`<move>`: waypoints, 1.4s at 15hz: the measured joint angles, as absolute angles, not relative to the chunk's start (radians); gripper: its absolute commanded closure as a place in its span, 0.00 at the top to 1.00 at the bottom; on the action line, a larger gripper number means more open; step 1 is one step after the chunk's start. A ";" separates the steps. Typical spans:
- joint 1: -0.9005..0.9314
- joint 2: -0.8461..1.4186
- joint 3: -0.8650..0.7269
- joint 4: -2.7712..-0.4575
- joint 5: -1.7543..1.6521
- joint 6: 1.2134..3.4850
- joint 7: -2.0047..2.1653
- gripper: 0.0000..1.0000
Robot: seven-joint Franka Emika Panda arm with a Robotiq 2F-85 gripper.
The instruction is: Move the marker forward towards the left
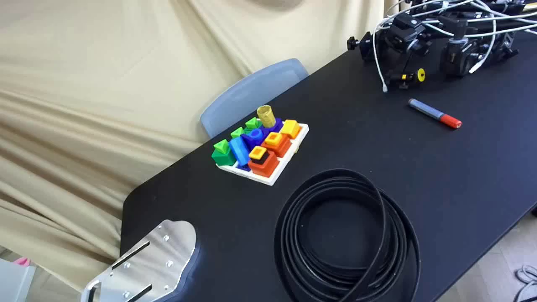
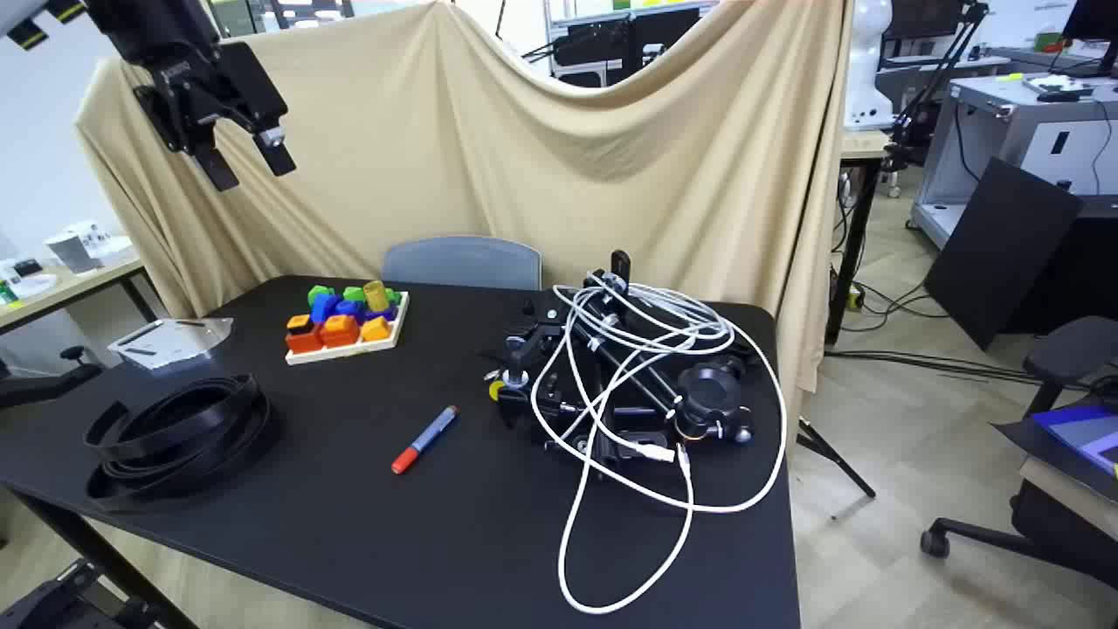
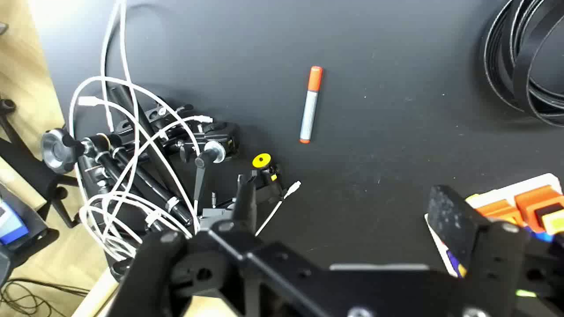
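Observation:
The marker has a grey-blue barrel and a red cap. It lies flat on the black table in both exterior views, as the marker (image 1: 434, 113) and the same marker (image 2: 425, 439). In the wrist view the marker (image 3: 311, 105) lies above the jaws' gap, with its red cap pointing toward the top of the picture. My gripper (image 2: 253, 170) is high above the table in an exterior view. In the wrist view the gripper (image 3: 343, 189) has its two fingers wide apart, with nothing between them. The gripper is apart from the marker.
A block board (image 1: 289, 157) with colourful shapes stands near the far edge. A coil of black strap (image 1: 402, 235) lies on the table (image 1: 356, 142). Black clamps (image 2: 642, 419) tangled with white cables (image 2: 572, 524) lie near the marker. A metal plate (image 1: 155, 260) lies at one end.

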State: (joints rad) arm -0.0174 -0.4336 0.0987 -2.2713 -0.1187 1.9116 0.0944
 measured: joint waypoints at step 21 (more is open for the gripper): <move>-0.013 -0.403 0.035 -2.393 -0.052 2.067 0.057 1.00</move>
